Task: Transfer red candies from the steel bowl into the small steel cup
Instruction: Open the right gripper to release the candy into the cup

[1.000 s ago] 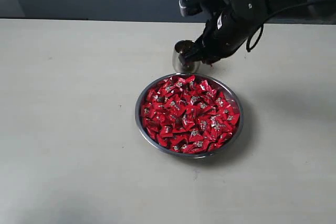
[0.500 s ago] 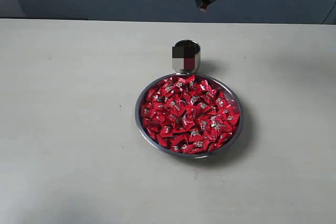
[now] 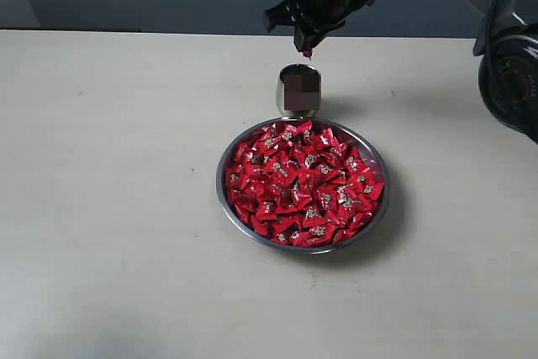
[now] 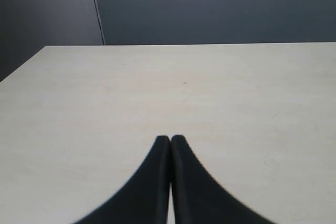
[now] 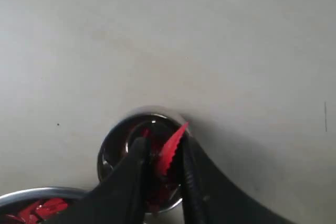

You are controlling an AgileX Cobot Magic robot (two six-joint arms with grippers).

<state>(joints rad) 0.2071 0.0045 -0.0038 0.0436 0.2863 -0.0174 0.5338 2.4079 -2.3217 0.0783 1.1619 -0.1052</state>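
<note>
The right claw (image 3: 304, 44) pinches one red candy (image 5: 172, 145) above the cup (image 5: 107, 153); dropped off-centre, it may clip the rim and miss.

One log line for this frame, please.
right hand: shut on red candy, above small steel cup, not yet released | left hand: shut, holding nothing | steel bowl: heaped with red candies

Left gripper (image 4: 170, 139) closed up tight above the table (image 4: 220, 93).
Its two dark fingers meet tip to tip, and the pale tabletop spreads out beyond the gripper. Past the table's far edge stands a dark wall (image 4: 220, 3) with a thin vertical seam (image 4: 96, 9).
</note>
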